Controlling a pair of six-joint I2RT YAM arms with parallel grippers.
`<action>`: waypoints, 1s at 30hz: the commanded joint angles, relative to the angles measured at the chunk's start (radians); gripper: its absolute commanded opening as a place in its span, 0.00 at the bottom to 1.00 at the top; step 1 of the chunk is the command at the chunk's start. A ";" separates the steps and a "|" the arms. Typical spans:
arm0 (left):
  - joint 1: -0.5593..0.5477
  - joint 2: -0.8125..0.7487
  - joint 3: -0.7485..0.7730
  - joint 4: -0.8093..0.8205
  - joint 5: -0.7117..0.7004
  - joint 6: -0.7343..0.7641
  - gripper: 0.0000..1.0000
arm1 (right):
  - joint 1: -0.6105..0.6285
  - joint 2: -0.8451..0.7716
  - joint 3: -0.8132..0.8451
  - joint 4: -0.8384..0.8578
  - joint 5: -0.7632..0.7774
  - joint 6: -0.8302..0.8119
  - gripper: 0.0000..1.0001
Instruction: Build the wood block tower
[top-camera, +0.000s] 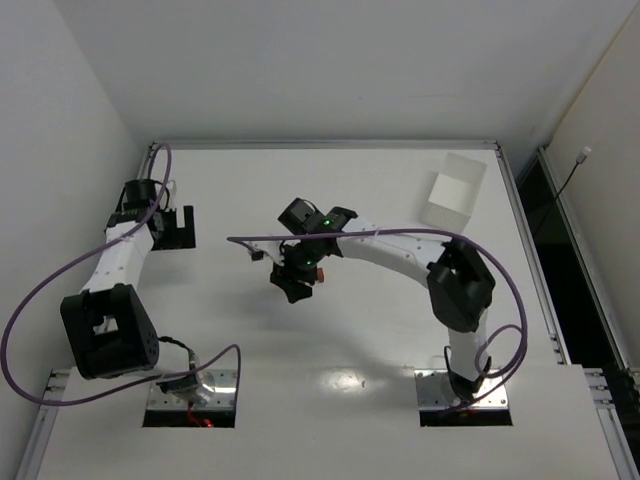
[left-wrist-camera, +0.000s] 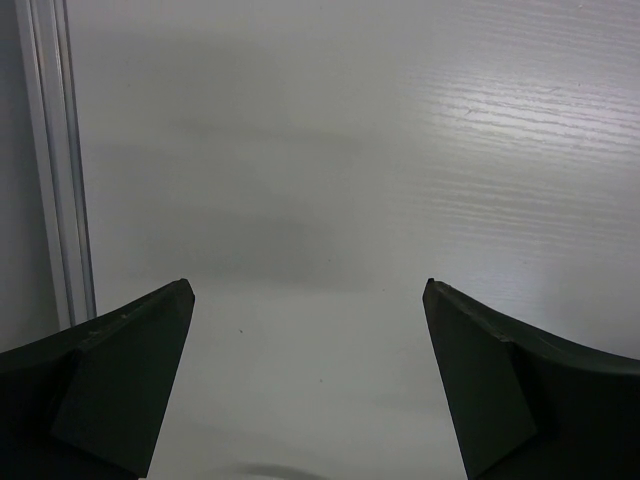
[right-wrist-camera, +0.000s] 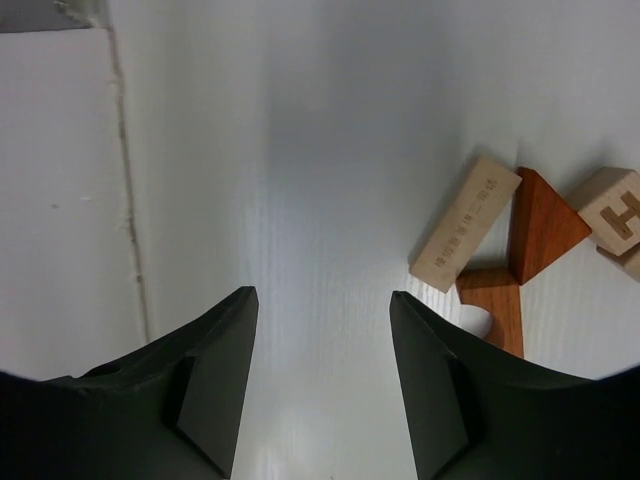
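The right tool hangs low over the middle of the tabletop with its jaws apart and only bare white surface between them, so it is open and holds nothing. The wood blocks lie in a small heap just beside it, on the outer side of one finger: a pale long block lying slantwise, a reddish wedge next to it, a darker reddish piece below them, and a pale cube marked H at the edge of the wrist view. No tower stands yet, so I judge the step in hand is the first pick. To do it well, the tool should first move sideways until one block – the long pale one is nearest – sits centred in the gap. Then it should turn so the jaws cross the narrow width, and close only after that. Coming down too early may push the neighbours, which lie very close together. The left tool is wide open over bare tabletop at the left side, well apart from the blocks – and the white tray stands far at the right corner.
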 joint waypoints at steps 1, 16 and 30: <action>0.026 -0.040 -0.012 0.019 -0.005 0.021 0.99 | 0.008 0.062 0.051 0.077 0.071 0.039 0.53; 0.035 -0.040 -0.002 0.019 -0.023 0.030 0.99 | 0.008 0.246 0.148 0.132 0.214 0.088 0.54; 0.035 -0.040 -0.002 0.019 -0.023 0.030 0.99 | -0.002 0.285 0.103 0.155 0.281 0.078 0.54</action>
